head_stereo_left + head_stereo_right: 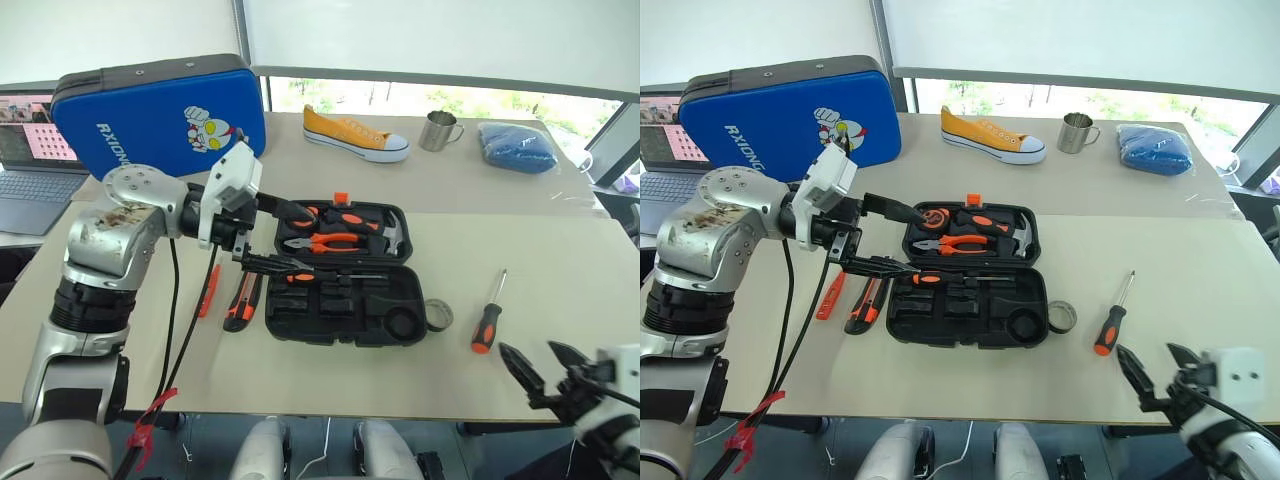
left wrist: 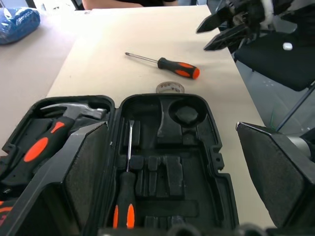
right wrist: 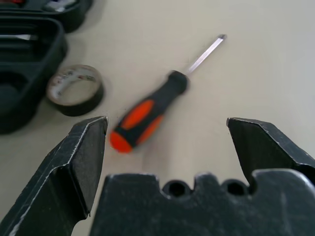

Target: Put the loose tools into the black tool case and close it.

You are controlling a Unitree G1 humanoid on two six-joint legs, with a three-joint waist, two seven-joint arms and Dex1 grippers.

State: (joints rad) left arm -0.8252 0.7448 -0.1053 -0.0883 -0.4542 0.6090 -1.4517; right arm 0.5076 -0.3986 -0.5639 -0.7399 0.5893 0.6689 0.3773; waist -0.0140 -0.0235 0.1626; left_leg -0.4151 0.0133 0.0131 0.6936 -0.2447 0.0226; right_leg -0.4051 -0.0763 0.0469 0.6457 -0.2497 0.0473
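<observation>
The black tool case [image 1: 392,300] lies open in the middle of the table. One black-and-orange screwdriver [image 2: 125,196] rests in a slot of its front half. My left gripper [image 1: 305,240] hovers open and empty above the case's left side. A second screwdriver [image 1: 487,318] lies loose on the table right of the case, beside the small grey tape roll [image 1: 438,314]. The utility knife [image 1: 243,300] and the thin orange tester pen [image 1: 208,292] lie left of the case. My right gripper [image 1: 528,350] is open near the table's front right edge, pointing toward that screwdriver [image 3: 147,113].
Orange-handled pliers [image 1: 325,241] and a hammer [image 2: 54,125] sit in the case's far half. A blue cartoon-printed case [image 1: 160,115] and a laptop [image 1: 30,150] stand at the back left. A yellow shoe [image 1: 355,135], a metal mug [image 1: 438,130] and a blue cloth [image 1: 515,145] lie along the back.
</observation>
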